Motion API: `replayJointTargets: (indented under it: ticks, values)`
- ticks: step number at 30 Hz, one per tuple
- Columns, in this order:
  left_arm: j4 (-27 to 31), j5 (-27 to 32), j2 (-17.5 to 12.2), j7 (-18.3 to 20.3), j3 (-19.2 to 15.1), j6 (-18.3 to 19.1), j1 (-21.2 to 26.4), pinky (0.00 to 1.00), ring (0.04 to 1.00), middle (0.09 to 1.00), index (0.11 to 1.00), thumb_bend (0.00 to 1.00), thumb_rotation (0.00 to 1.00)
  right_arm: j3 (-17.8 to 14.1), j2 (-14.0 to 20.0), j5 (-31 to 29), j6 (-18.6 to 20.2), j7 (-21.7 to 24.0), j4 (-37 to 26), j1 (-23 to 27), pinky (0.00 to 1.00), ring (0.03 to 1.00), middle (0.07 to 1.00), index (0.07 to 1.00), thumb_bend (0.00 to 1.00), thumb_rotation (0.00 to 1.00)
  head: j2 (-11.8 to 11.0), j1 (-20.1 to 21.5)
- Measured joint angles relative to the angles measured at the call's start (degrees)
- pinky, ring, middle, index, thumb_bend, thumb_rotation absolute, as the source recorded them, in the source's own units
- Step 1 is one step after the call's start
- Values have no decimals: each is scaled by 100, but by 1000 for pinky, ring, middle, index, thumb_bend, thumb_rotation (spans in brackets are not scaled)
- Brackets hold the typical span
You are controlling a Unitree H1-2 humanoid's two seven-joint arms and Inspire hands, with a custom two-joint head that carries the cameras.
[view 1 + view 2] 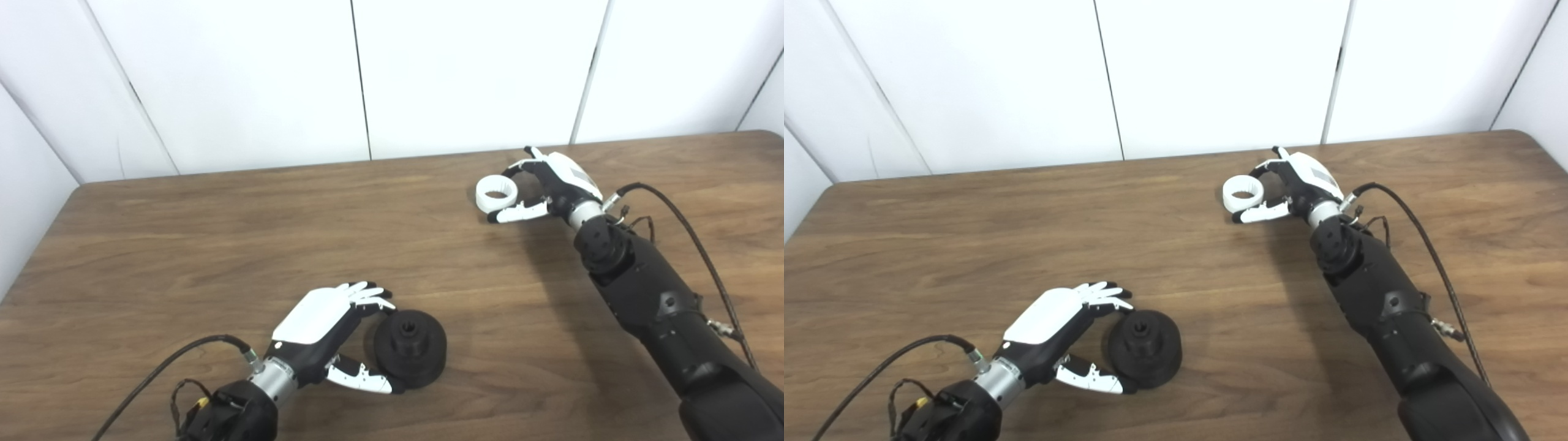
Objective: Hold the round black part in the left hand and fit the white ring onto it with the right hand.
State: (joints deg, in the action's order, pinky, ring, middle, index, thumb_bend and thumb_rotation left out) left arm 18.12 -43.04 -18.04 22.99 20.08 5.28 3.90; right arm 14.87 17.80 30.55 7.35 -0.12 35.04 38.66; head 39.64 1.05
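The round black part (411,348) lies flat on the wooden table (184,245) near the front, a raised hub with a hole on its top. My left hand (334,343) is open around its left side, fingers by its far edge and thumb at its near edge; I cannot tell whether they press on it. The white ring (497,193) is held a little above the table at the back right. My right hand (545,184) holds the ring from its right side, fingers curving over its far side and thumb at its near side. Both also show in the right eye view: part (1145,349), ring (1243,193).
White wall panels (367,73) stand behind the table's far edge. Cables run from both wrists: one (686,233) loops right of my right forearm, one (165,367) left of my left wrist. The table's left edge and far right corner are in view.
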Motion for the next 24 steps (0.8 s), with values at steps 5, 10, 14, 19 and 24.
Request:
replayJointTargets:
  ticks: [5, 10, 14, 19, 24]
  values:
    - [19, 1, 3, 8, -6, 3, -26, 965, 951, 898, 689, 720, 439, 15, -80, 2, -10, -64, 13, 15, 940, 1000, 987, 685, 840, 328, 18, 18]
    - [22, 4, 4, 8, -8, 2, -36, 965, 950, 898, 693, 718, 449, 4, -94, -20, -85, -122, 45, 19, 940, 1000, 976, 650, 792, 276, 26, 18]
    - [22, 4, 4, 17, -10, 3, -37, 967, 952, 898, 689, 715, 448, -7, -93, -33, -117, -205, 85, 17, 942, 1000, 967, 634, 775, 258, 35, 9]
    - [23, 9, 14, 22, -15, 18, -38, 967, 954, 900, 686, 716, 455, -8, -93, -64, -165, -245, 106, 15, 940, 1000, 957, 612, 762, 247, 35, 18]
    - [30, 12, 20, 32, -17, 38, -43, 962, 953, 899, 686, 719, 457, -22, -93, -99, -219, -324, 104, 26, 931, 1000, 951, 497, 527, 157, 44, 18]
